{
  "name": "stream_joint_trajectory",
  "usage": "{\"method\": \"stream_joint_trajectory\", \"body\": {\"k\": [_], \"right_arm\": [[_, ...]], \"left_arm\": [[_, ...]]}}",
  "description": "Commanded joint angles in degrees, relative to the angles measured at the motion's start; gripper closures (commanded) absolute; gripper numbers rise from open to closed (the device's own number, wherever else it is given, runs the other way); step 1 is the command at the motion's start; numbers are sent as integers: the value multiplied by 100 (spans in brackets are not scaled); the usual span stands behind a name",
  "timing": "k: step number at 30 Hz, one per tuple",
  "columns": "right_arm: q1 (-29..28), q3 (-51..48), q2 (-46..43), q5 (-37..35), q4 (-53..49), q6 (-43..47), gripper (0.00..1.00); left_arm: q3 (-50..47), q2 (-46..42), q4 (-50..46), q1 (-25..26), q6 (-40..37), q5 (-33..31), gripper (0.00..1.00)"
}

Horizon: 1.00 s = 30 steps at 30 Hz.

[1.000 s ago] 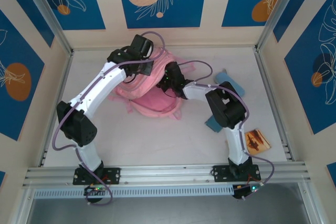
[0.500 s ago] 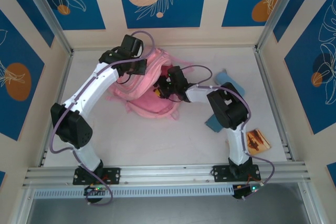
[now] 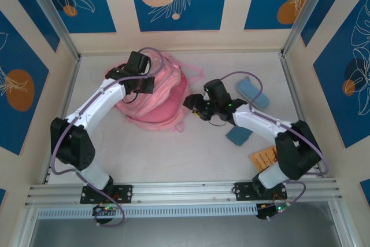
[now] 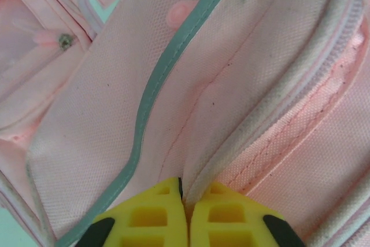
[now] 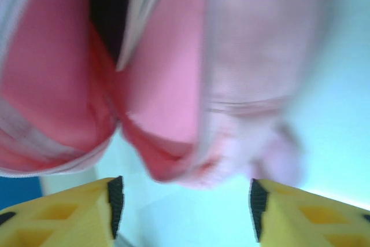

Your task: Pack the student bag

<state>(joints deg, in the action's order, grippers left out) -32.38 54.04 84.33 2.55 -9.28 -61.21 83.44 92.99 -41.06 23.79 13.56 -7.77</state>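
I am looking down from above at the student bag (image 3: 159, 99), a large pink fabric backpack with pale zip trims. It lies on the pale worktop (image 3: 173, 154), towards the far left, with a pink strap trailing off to its right.

The left pincer (image 3: 140, 84) sits on top of the bag. Its wrist camera shows the yellow fingers (image 4: 150, 221) drawn almost together, pinching a fold of pink cloth where a pale grey zip trim (image 4: 272, 114) runs in between them. A thin teal piping (image 4: 156, 85) crosses the panel beside it.

The right pincer (image 3: 191, 107) is just right of the bag, above the worktop, and holds nothing. Its yellow fingers (image 5: 58, 215) stand wide apart. Ahead of them the bag is blurred. A dark, book-like thing with pale edges shows inside the open bag, and I cannot tell what it is.

To the right lie a small light-blue soft pencil case (image 3: 252, 92), a flat teal-blue rectangle (image 3: 237, 136) and a thin orange booklet (image 3: 263, 157).
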Motion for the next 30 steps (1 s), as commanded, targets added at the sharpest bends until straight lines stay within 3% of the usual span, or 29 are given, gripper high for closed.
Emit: {"method": "stream_joint_trajectory", "body": {"k": [1,5,8,13,19,24,30], "right_arm": [[355,-100,-582,-1119,-1959,895,29],[915,-65,-1076,-1831,-3181,1404,21],[1475,14,-1172,-1995,-3903,1564,19],[2266,-155,-1147,-1922,-4380,1723,16],[3369,-521,-1270,-1854,-4344,1753,1],[4086,-675,-1206,-1842,-4459,1705,1],[4566,-1099,-1196,-1839,-4241,1645,1]], "left_arm": [[-507,-606,100,-138,332,71,73],[-1042,-1144,238,-152,564,201,36],[-1350,-1499,263,-177,670,134,22],[-1919,-1961,527,-208,818,151,7],[-2487,-2414,738,-261,625,175,0],[-2776,-2534,915,-314,674,236,0],[-2854,-2538,913,-317,735,277,0]]}}
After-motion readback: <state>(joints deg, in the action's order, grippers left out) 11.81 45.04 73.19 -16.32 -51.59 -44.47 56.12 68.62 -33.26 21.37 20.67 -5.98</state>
